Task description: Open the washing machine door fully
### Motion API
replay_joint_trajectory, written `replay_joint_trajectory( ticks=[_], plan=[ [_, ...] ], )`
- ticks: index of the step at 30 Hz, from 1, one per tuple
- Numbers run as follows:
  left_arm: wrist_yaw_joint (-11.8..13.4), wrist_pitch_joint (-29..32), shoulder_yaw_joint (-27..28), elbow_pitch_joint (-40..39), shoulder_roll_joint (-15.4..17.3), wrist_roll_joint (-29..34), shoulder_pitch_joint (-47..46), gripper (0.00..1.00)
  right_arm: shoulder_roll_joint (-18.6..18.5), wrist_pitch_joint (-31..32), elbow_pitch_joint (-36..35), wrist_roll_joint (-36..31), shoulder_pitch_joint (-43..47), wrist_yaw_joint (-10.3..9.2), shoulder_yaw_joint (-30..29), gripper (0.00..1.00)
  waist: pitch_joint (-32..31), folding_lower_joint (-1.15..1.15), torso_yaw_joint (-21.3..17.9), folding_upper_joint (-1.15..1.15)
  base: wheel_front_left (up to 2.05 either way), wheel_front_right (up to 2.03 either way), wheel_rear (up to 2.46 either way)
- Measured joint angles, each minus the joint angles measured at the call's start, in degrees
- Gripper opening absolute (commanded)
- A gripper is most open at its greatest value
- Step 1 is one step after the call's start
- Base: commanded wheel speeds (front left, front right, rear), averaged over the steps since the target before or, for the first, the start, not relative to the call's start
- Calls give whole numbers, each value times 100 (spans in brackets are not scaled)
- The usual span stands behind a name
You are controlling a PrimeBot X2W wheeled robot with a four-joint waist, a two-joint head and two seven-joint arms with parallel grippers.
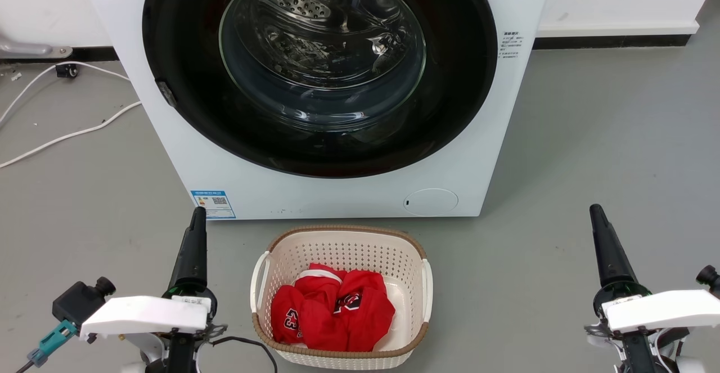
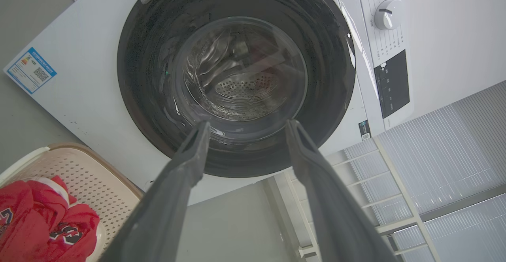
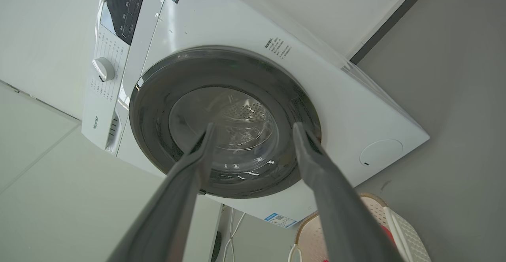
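Observation:
The white washing machine (image 1: 349, 196) stands straight ahead with a blue label sticker (image 1: 213, 203) at its lower left. The washing machine door (image 1: 320, 148), a glossy black disc with a clear glass centre, lies flat against the front, shut; the steel drum shows through the glass. A small grey tab (image 1: 167, 93) sits on the door's left edge. My left gripper (image 1: 197, 215) hovers low at the left, well short of the machine, its fingers apart around nothing (image 2: 248, 124). My right gripper (image 1: 595, 212) is low at the right, also open and empty (image 3: 253, 127).
A cream laundry basket (image 1: 340, 237) holding red clothes (image 1: 332, 311) sits on the grey floor between my arms, just in front of the machine. White cables (image 1: 67, 134) trail across the floor at the left. The control panel and dial (image 2: 387, 14) are on the machine's top.

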Motion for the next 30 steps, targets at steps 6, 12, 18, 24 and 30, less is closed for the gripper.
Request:
replay_joint_trajectory(
  ticks=[6,12,18,24,30],
  plan=[
    [0,-123,-34,-81,0,743,1,100,4,-121,-65,-799,59,1,22,100,-5,0,0,0,0,0,0],
    [0,-231,-79,-110,7,1426,1,100,9,-230,-77,-1516,86,0,45,100,-8,0,-10,0,0,0,0],
    [0,-334,-99,-112,52,2224,1,100,12,-294,-126,-2080,93,0,57,100,-8,0,-30,0,0,0,0],
    [77,-434,-115,-148,45,2788,1,100,14,-327,-201,-2601,158,1,102,100,-7,0,-37,0,0,0,0],
    [131,-531,-163,-181,46,3296,1,100,18,-346,-286,-3069,186,1,115,100,-2,0,-29,0,0,0,0]
  ],
)
